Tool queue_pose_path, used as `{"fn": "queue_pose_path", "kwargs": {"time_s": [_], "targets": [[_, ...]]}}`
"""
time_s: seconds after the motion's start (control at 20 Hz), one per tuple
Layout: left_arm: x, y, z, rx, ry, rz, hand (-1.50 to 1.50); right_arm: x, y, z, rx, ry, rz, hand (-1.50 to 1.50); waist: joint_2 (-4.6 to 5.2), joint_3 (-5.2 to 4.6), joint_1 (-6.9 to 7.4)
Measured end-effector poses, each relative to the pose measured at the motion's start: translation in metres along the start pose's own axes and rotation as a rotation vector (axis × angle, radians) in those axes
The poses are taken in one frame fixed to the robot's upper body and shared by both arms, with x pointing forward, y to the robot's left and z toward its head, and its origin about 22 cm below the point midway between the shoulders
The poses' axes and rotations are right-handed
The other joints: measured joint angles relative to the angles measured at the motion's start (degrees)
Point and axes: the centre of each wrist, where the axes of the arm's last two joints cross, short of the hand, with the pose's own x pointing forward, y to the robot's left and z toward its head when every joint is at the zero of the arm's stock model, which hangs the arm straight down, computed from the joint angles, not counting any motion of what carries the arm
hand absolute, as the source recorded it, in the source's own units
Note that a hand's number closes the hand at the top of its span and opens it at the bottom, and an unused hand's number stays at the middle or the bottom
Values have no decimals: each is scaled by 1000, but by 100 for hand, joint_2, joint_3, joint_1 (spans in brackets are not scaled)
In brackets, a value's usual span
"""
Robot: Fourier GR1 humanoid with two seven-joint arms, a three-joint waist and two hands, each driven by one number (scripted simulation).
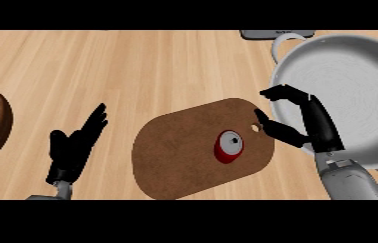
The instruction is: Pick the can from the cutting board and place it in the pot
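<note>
Can (229,146) sits upright on the brown cutting board (177,157), right of its middle. Right hand (314,124) at 3 o'clock, fingers spread and empty, over the pot (336,62) rim. Left hand (74,147) rests relaxed at 9 o'clock.

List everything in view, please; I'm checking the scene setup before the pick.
can: one, red with grey top, on the board's right part
board: one, brown, centre of the counter
pot: one, grey-white, at right
counter: one, light wood
dark object: one, grey, top edge, partly cut off
brown object: one, left edge, mostly cut off
left hand: one, black, open, lower left
right hand: one, black, open, between board and pot
</note>
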Motion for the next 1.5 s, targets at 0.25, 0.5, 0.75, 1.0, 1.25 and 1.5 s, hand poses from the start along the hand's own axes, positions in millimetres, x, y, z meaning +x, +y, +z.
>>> {"fn": "queue_pose_path", "kwargs": {"time_s": [0.25,0.5,0.75,1.0,1.25,1.5], "targets": [[-4,-10,-3,-80,11,14,0,34,39,24,-249,-255,-107,-150,19,22,-5],[-3,-20,-14,-125,3,13,0,72,45,62,-271,-275,-87,-150,53,20,126],[-2,-17,-17,-146,-2,4,0,104,37,75,-180,-95,-34,-150,64,12,201],[-3,-24,-21,-157,-5,3,0,132,34,78,-117,69,-59,-150,85,21,267],[-6,-29,-23,-166,-19,0,0,131,49,56,4,219,-65,-150,106,27,331],[-5,-27,-28,-167,-15,4,0,106,59,47,170,336,10,-150,114,32,333]]}}
